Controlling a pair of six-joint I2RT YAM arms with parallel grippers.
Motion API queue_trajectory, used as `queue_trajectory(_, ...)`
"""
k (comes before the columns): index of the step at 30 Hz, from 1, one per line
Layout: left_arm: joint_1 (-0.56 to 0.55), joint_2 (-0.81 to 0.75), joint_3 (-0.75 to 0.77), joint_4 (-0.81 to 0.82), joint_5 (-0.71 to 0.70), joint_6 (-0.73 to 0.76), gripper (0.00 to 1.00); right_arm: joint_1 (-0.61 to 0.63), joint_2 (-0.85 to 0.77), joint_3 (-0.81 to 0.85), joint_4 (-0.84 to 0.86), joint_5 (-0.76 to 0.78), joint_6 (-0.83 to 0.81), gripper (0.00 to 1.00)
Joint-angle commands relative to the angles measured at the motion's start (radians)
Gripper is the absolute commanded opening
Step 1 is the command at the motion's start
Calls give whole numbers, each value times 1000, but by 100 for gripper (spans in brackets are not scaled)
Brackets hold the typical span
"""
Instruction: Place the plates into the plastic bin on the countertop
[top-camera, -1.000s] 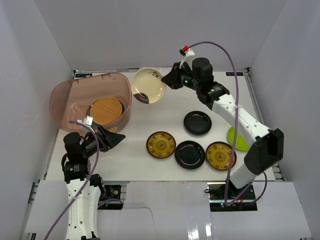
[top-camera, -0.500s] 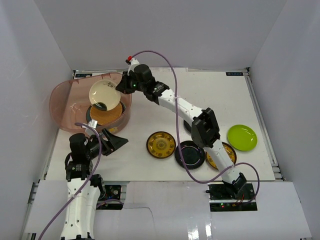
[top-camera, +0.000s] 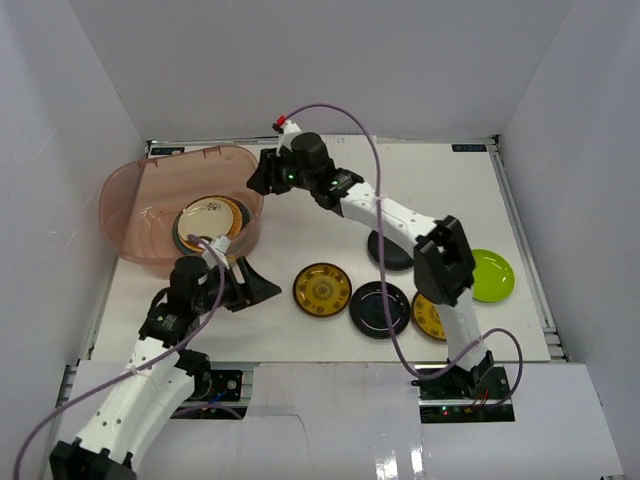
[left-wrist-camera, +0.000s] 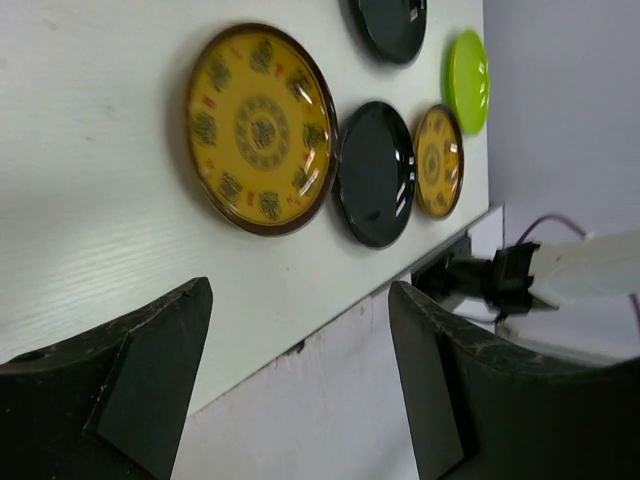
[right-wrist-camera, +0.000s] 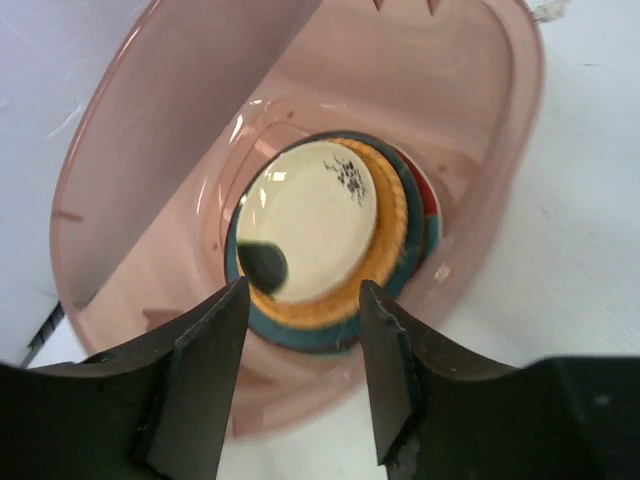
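Observation:
The pinkish plastic bin (top-camera: 125, 190) stands at the far left of the white countertop (top-camera: 300, 225). Inside it, a cream plate (top-camera: 208, 214) lies on top of a stack. The right wrist view shows the cream plate (right-wrist-camera: 310, 215) on woven tan (right-wrist-camera: 392, 228), teal (right-wrist-camera: 300, 335) and red (right-wrist-camera: 428, 196) plates. My right gripper (top-camera: 262, 178) is open and empty over the bin's right rim (right-wrist-camera: 303, 295). My left gripper (top-camera: 262, 290) is open and empty (left-wrist-camera: 300, 300), well above the table, to the left of a gold-patterned plate (top-camera: 322, 289).
On the countertop lie a black plate (top-camera: 380, 308), a second gold plate (top-camera: 428, 315) and another black plate (top-camera: 390, 252), both partly behind the right arm, and a lime green plate (top-camera: 492, 274). The left wrist view shows the countertop's front edge (left-wrist-camera: 300, 340).
My right gripper carried the cream plate from the back of the table into the bin, let it go onto the stack and drew back to the rim. My left gripper moved right toward the gold plate.

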Motion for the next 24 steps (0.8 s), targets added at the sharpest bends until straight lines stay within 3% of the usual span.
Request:
queue_trajectory(1, -263, 84, 34, 98, -321, -61, 82, -35, -334, -232, 76, -5, -96, 50)
queue_trajectory(2, -336, 158, 38, 114, -394, -90, 82, -47, -398, -438, 97, 13, -121, 44)
queue_trajectory(3, -460, 198, 47, 134, -464, -102, 83, -88, -467, -545, 109, 24, -121, 40)
queue_trajectory(4, -507, 233, 66, 148, -529, -114, 84, -122, -600, -655, 128, 25, -115, 39)
queue_trajectory(5, -544, 268, 70, 166, -621, -133, 84, -162, -663, -766, 167, 3, -99, 35)
queue_trajectory(6, -581, 331, 72, 213, -643, -139, 84, -263, -731, -980, 192, -20, -52, 34)
queue_trajectory(9, -604, 443, 66, 319, -678, -148, 84, -489, -1020, -1318, 244, -85, -10, 35)
queue_trajectory(11, -612, 497, 70, 364, -713, -145, 83, -602, -1095, -1421, 244, -131, -12, 41)
queue_trajectory(12, -618, 522, 72, 370, -727, -147, 83, -716, -1134, -1460, 243, -165, -13, 43)
queue_trajectory(15, -624, 594, 66, 404, -778, -151, 80, -913, -1138, -1557, 241, -252, -21, 50)
queue_trajectory(17, -626, 629, 49, 436, -805, -153, 77, -981, -1121, -1603, 243, -262, -18, 53)
queue_trajectory(24, -626, 724, 18, 519, -862, -161, 62, -985, -937, -1652, 416, -294, 57, 58)
